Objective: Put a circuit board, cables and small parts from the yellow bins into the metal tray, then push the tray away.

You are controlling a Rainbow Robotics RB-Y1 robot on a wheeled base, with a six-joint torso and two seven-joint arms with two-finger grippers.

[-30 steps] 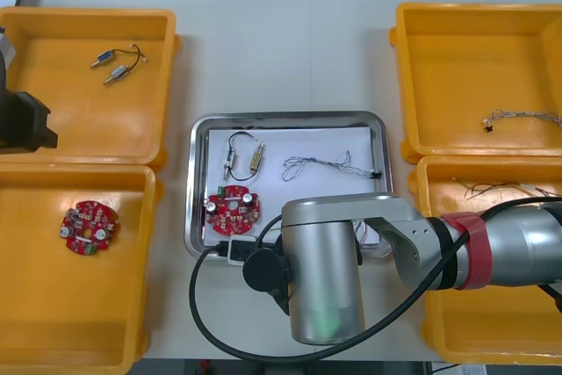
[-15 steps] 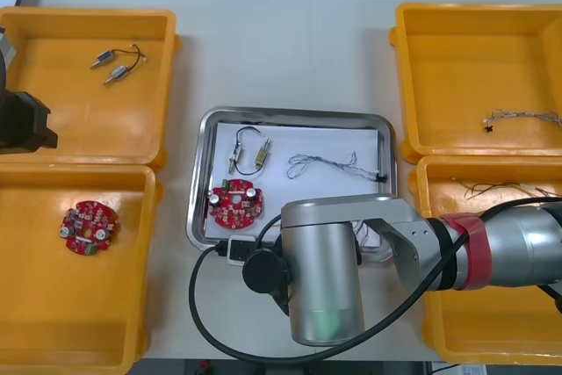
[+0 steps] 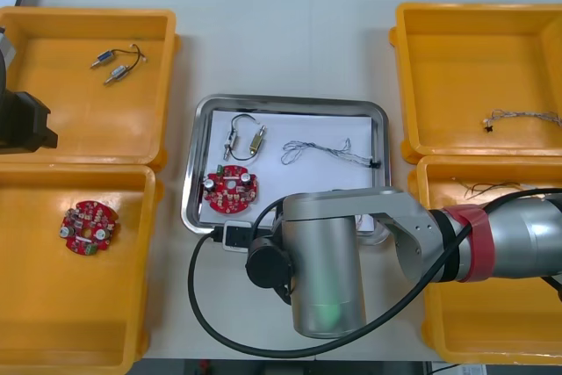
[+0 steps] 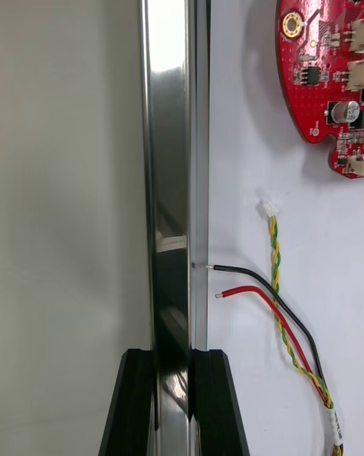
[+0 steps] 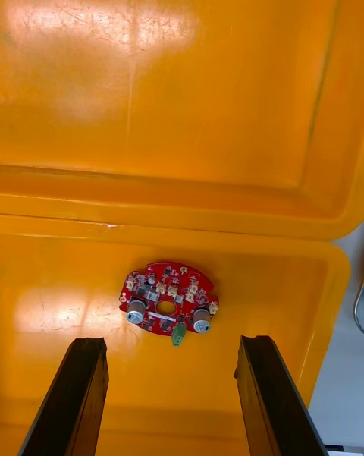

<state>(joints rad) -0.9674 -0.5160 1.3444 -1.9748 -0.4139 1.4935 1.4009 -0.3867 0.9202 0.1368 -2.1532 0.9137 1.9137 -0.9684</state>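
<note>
From where I stand, the light tabletop (image 3: 281, 32) carries four yellow bins with the metal tray (image 3: 290, 101) between them. The loading part of the job looks done, and what remains, I judge, is the push away toward the far edge.

The far left bin (image 3: 53, 120), near left bin (image 3: 53, 305), far right bin (image 3: 457, 68) and near right bin (image 3: 492, 322) each hold spare stock.

The right arm (image 3: 325, 278) reaches across the tray's near side. The right end effector (image 4: 173, 357) is closed on the tray's near rim, one black finger outside the rim and one inside. That grip suits shoving the tray, though I cannot say how far it has to go.

The left end effector (image 5: 168, 342) hangs wide apart and empty above the far left bin, at the tabletop's left edge, and seems to be waiting.

Inside the tray lies a red circuit board (image 3: 230, 191) at its near left. A twisted blue and white cable (image 3: 325, 154) lies toward its far right, and a red and yellow cable (image 4: 246, 290) lies just inside the gripped rim. Small metal parts (image 3: 246, 140) on a black lead sit at the far left.

Left behind are a spare board (image 3: 88, 227), a pale cable (image 3: 522, 118), a thin dark cable (image 3: 492, 189) and more wired parts (image 3: 114, 63).
</note>
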